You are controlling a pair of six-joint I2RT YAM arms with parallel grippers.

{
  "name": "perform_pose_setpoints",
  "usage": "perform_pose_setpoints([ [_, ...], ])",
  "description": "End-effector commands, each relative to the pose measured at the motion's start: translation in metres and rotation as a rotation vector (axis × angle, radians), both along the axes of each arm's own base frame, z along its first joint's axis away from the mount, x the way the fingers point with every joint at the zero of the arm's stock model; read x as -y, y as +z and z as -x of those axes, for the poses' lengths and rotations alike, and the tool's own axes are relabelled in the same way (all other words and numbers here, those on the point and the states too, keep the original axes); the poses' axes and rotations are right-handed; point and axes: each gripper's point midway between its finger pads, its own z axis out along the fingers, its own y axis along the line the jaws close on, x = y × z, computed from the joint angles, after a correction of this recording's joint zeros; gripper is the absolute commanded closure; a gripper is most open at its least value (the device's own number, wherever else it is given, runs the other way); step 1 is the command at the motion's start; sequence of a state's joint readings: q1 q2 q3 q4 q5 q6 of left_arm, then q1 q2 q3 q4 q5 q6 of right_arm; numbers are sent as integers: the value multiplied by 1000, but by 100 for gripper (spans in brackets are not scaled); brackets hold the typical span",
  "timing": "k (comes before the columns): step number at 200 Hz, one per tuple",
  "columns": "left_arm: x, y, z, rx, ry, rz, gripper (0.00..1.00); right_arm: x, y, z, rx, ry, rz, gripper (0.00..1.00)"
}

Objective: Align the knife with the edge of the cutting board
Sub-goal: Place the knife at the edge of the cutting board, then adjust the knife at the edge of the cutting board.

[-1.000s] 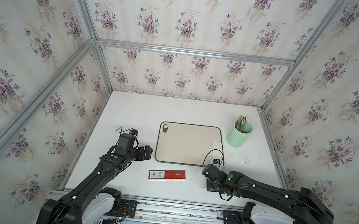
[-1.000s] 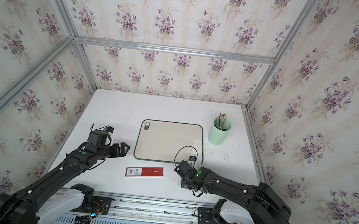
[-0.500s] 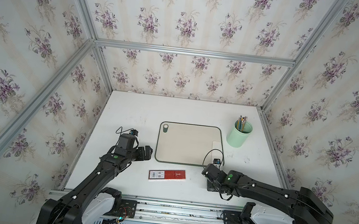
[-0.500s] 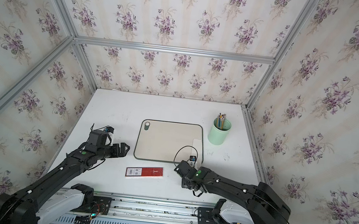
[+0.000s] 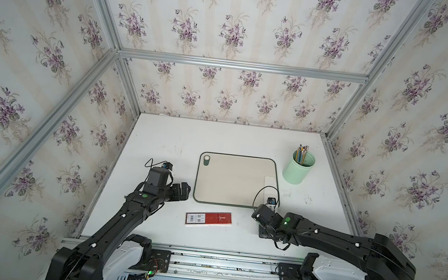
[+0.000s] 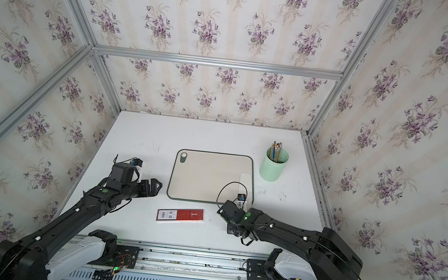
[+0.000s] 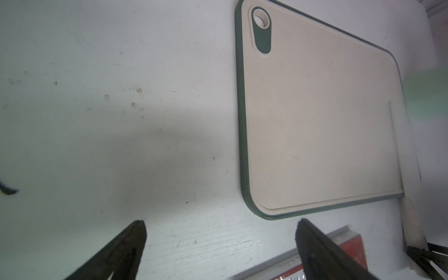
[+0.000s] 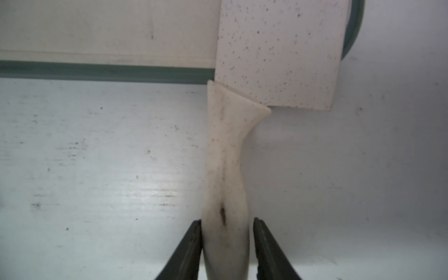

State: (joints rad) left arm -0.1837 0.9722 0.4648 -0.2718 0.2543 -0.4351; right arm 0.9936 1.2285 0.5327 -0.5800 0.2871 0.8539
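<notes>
Straddling the pale handle, the right tool (image 8: 228, 223) stands only slightly parted: one finger (image 8: 191, 242) touches the handle and the other shows a sliver of gap, so it is no firm clamp. The knife (image 8: 232, 116) runs near-to-far, with its blade flat on the cutting board (image 5: 234, 179) at the near right corner, close along the right edge. Its handle reaches out over the table (image 5: 176, 137) towards that tool. The left tool (image 7: 221, 228), wide open and empty, hovers off the board's left side, so any further squaring probably falls to the right arm.
</notes>
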Motion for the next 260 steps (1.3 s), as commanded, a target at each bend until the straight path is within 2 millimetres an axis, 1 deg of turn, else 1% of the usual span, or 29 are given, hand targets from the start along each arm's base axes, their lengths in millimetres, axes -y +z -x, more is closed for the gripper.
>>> perform_pose_setpoints([
  [1, 1, 5, -5, 27, -3, 3, 1, 4, 0, -2, 12, -9, 22, 63],
  [61, -1, 4, -6, 21, 5, -5, 1, 3, 1, -3, 14, -9, 26, 64],
  [99, -1, 4, -6, 22, 6, -5, 0, 4, -1, -5, 22, -22, 27, 66],
  [151, -1, 4, -6, 25, 5, -5, 0, -7, -2, -10, 31, -38, -6, 67],
  [173, -1, 5, -6, 26, 6, -5, 0, -7, -3, -13, 34, -41, 7, 67],
  [215, -1, 5, -6, 28, 5, -4, 0, -10, -5, -16, 36, -45, 17, 59],
  [239, -1, 5, -6, 29, 6, -5, 0, -11, -5, -19, 40, -47, 19, 57],
  [260, -1, 5, -6, 27, 6, -4, 0, -9, -4, -23, 47, -58, 21, 57],
])
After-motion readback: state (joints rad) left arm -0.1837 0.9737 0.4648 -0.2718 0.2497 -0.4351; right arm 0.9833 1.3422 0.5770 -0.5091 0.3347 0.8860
